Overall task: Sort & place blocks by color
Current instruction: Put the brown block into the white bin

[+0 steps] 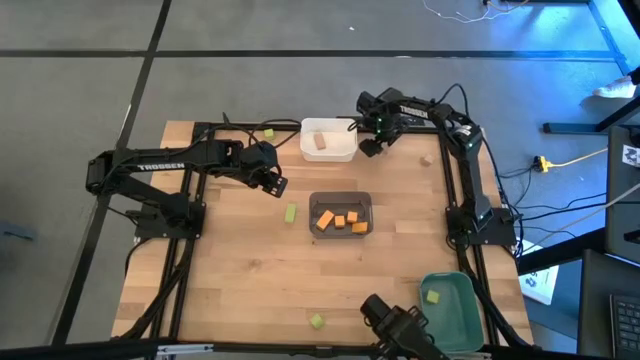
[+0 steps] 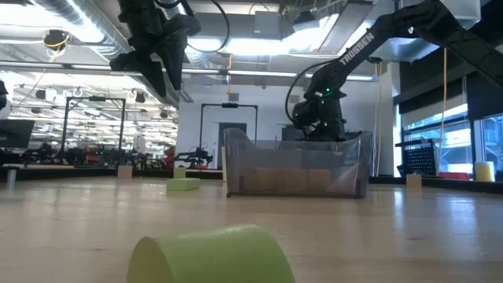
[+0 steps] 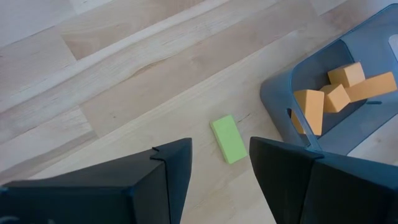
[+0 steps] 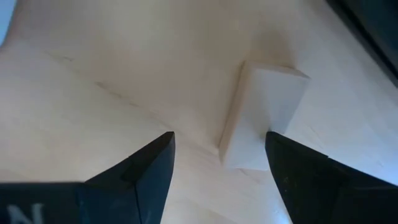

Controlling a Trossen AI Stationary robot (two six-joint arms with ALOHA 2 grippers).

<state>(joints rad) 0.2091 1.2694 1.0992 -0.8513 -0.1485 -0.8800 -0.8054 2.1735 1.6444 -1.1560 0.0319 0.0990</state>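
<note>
I read left gripper [image 3: 221,171] released, empty | green block [image 3: 228,139] just ahead, between fingers | right gripper [image 4: 217,168] released over tan block [image 4: 261,115].

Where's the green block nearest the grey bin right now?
In the high view the green block lies flat on the table just left of the grey bin, apart from it. The left gripper hangs open above it.

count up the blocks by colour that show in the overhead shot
orange blocks: 4
light green blocks: 4
tan wood blocks: 2
total: 10
</note>
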